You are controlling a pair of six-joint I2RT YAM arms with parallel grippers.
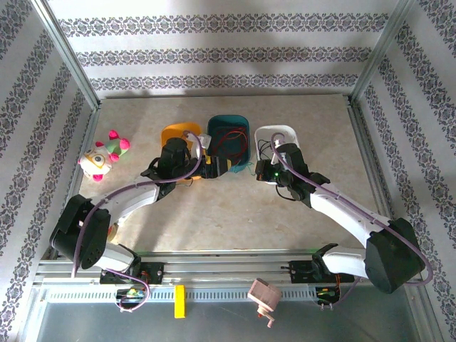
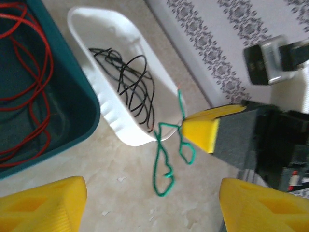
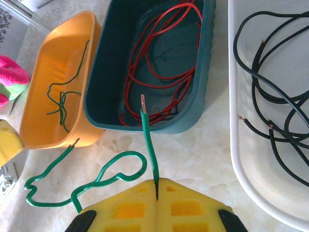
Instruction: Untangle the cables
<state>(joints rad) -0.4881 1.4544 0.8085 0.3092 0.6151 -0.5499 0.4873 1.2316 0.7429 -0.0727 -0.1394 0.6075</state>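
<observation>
Currently the loose green cable (image 3: 148, 145) hangs in the air, just in front of the trays. The right gripper (image 3: 157, 184) is clenched on it, yellow fingers pressed together with the cable pinched at the tips. From the pinch, one short leg points toward the teal tray (image 3: 108, 63), bare copper tip showing. The other leg runs left through the air in a couple of loops. Its bare end hangs near the front of the teal tray.

Red cables (image 3: 131, 67) are coiled inside the teal tray. Black cables (image 2: 135, 92) lie in loose loops inside the white tray (image 3: 244, 164), stripped ends visible. A few thin green strands (image 3: 62, 99) lie in the orange tray, crossing each other. In the top view the trays sit side by side: orange, teal, white, left to right.

The left gripper (image 2: 152, 208) is released, fingers spread wide over the table in front of the teal and white trays. It faces the right gripper's pinch. A plush toy (image 1: 103, 157) sits on the table left of the orange tray.
</observation>
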